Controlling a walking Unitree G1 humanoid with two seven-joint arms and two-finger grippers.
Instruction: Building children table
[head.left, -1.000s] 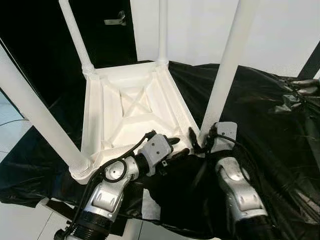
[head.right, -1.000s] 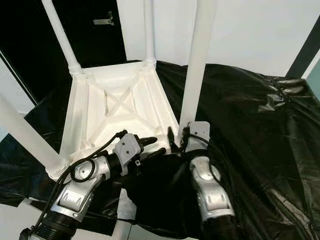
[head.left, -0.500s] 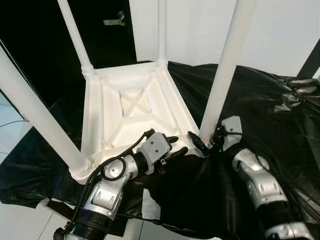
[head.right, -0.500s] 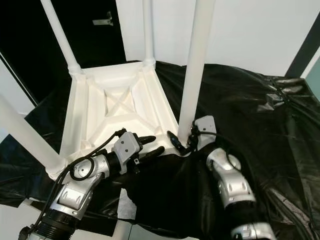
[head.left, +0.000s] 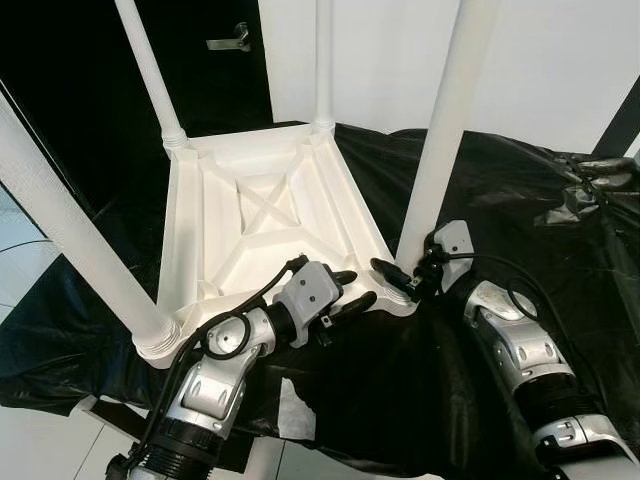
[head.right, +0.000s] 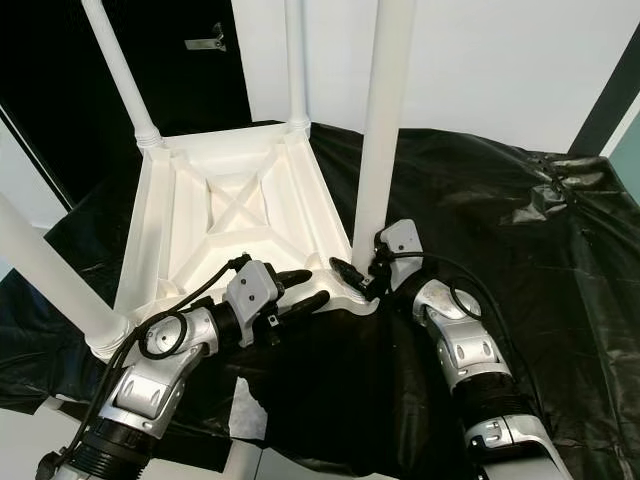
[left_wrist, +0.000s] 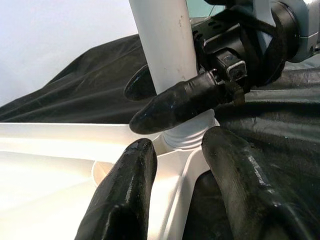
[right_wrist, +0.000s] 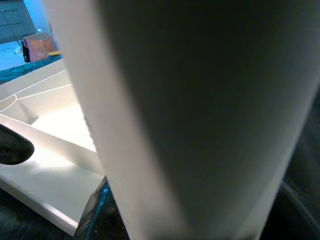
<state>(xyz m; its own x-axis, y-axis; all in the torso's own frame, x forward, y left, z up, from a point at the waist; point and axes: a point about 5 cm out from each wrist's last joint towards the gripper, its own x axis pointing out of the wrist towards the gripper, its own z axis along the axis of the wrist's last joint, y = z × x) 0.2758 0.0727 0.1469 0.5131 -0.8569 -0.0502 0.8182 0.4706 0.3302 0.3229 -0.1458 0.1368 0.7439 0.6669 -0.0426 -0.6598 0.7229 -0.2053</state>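
A white children's table (head.left: 255, 215) lies upside down on a black cloth, its legs pointing up. My right gripper (head.left: 400, 277) is shut on the base of the near-right leg (head.left: 440, 140), one finger (left_wrist: 175, 107) in front of the leg (left_wrist: 162, 45) and one behind it. The same leg (right_wrist: 200, 125) stands very close in the right wrist view. My left gripper (head.left: 350, 292) is open at the table's near rim, just left of that corner. Its fingers (left_wrist: 125, 195) sit either side of the rim without gripping it.
Three other legs rise at the near left (head.left: 70, 220), far left (head.left: 150, 70) and far corner (head.left: 323, 60). Crumpled black cloth (head.left: 530, 200) spreads to the right. A dark door with a handle (head.left: 232, 42) and a white wall stand behind.
My right arm has swung out to the right and its gripper has closed round the leg's base. The leg's top has leaned a little to the left. The left gripper has hardly moved.
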